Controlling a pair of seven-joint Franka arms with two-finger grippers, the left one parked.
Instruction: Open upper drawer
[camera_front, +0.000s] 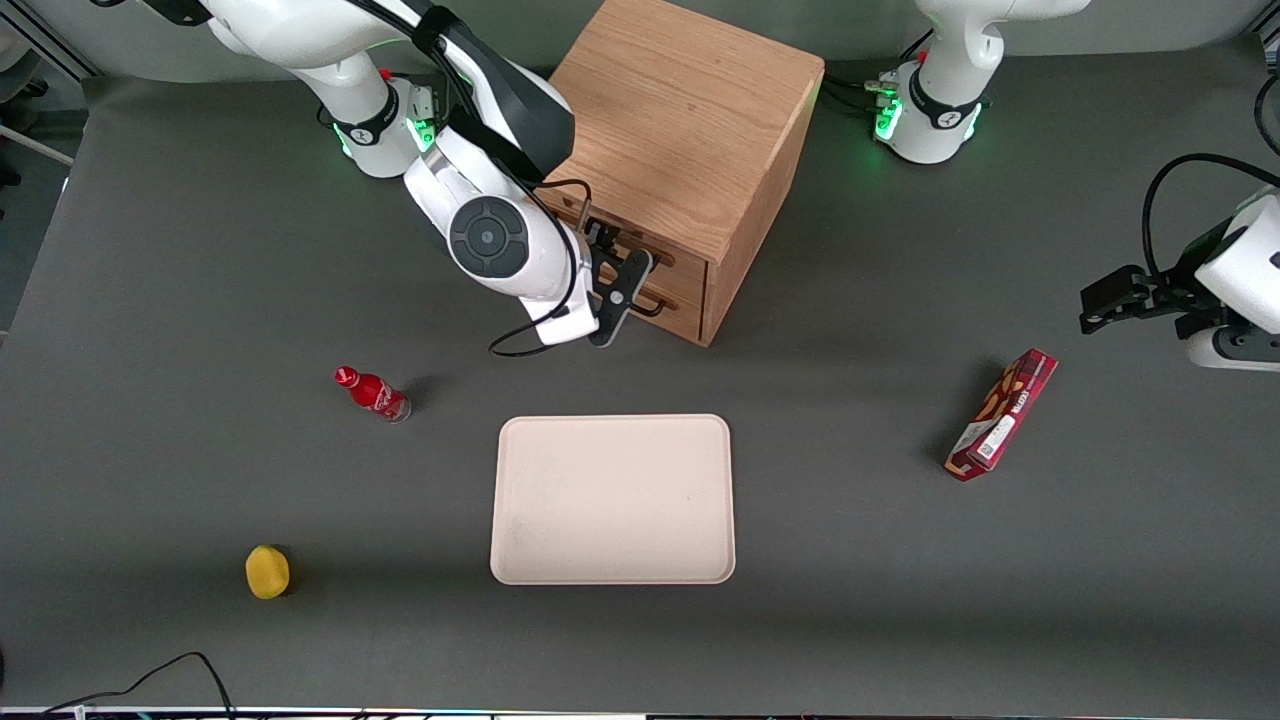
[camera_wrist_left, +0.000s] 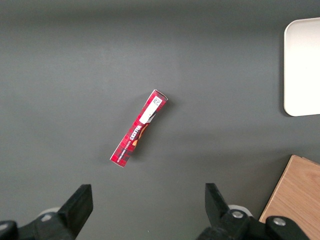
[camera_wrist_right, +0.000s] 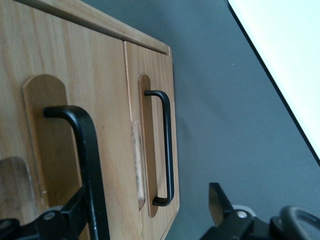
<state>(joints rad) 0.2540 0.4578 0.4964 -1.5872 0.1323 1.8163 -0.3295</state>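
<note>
The upper drawer (camera_wrist_right: 65, 125) looks fully closed rn, front flush w/ the cabinet (camera_front: 690, 130), which sits at the robot-base end of the table, farther from the front cam than the tray. Its black bar handle (camera_wrist_right: 85, 165) runs right between the claw's fingers in the wrist view: one finger (camera_wrist_right: 65, 215) sits tight against the wood on one side of the bar, the other (camera_wrist_right: 220, 205) hangs out over the table on the other side. So the gripper (camera_front: 612, 285) is spread apart, straddling the bar, not clamped on anything yet.

Imo the step in hand is the grab itself. Tips: close squarely on the bar near its middle, not by the end posts, then pull straight out along the drawer's slide direction. Any sideways or downward drag prob binds the drawer or slips the fingers off a thin bar like that.

The lower drawer (camera_wrist_right: 150, 125) w/ its own handle (camera_wrist_right: 167, 150) is just beside the claw, below it on the cabinet face, so don't drift down.

Nearer the front cam than the claw: cream tray (camera_front: 613, 498), red bottle (camera_front: 372, 393), yellow thing (camera_front: 267, 571). Red box (camera_front: 1002, 414) lies toward the parked arm's end.
</note>
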